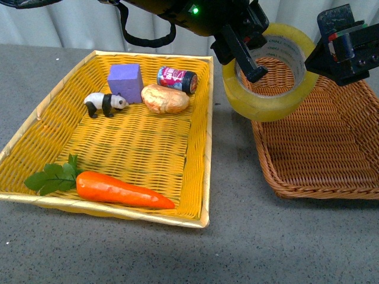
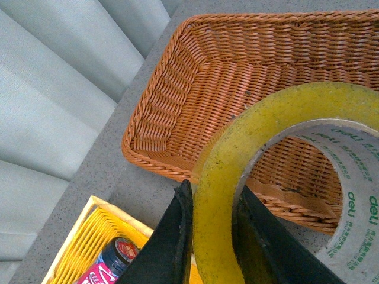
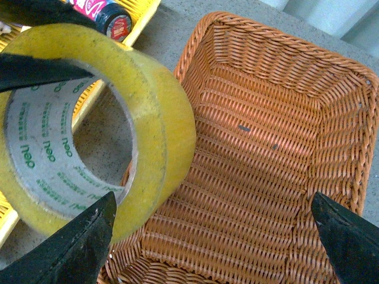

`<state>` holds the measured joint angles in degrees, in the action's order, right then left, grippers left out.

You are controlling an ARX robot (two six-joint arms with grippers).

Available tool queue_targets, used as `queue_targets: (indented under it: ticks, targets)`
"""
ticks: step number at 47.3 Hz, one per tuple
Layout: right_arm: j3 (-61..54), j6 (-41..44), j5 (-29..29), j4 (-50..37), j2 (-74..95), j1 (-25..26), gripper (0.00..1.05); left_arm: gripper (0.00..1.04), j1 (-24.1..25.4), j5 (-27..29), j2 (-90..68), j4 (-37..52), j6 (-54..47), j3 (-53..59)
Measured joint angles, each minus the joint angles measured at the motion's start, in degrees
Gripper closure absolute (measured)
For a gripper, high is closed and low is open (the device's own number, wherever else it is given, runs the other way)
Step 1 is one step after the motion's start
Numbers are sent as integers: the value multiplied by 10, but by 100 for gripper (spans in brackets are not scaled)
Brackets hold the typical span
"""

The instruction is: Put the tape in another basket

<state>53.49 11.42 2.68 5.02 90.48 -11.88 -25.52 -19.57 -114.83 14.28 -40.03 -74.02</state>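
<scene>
My left gripper (image 1: 244, 54) is shut on the tape (image 1: 269, 94), a yellowish roll with a white printed core, one finger inside the core and one outside. It holds the roll in the air over the left rim of the brown wicker basket (image 1: 331, 148). In the left wrist view the jaws pinch the tape (image 2: 225, 195) wall above the basket (image 2: 195, 71). My right gripper (image 1: 346, 50) is open and empty above the basket's far right part. In the right wrist view the tape (image 3: 148, 112) hangs beside the basket (image 3: 254, 160), mostly beyond my left fingertip.
A yellow woven tray (image 1: 195, 177) at the left holds a carrot (image 1: 121, 189), a toy panda (image 1: 105, 104), a purple block (image 1: 125, 81), a bread roll (image 1: 164, 99) and a small can (image 1: 176, 79). Grey tabletop (image 1: 237, 236) lies between the trays; a curtain hangs behind.
</scene>
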Motion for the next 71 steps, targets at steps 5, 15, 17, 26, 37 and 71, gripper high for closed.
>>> queue_targets:
  ticks: [5,15,17,26,37,71]
  targets:
    - [15,-24,2,3,19,-1,9,89,0,0,0,0,0,0]
    - [30,-69,17,3,48,-1,9,89,-1,-1,0,0,0,0]
    - [30,-74,20,3,51,-1,9,89,-1,-1,0,0,0,0]
    - [30,-105,26,4,61,0,21,89,-1,0,0,0,0,0]
    - [30,-145,43,15,62,0,54,89,-2,0,0,0,0,0]
    - [15,-177,3,11,89,73,90,12,83,172,3,63,346,-43]
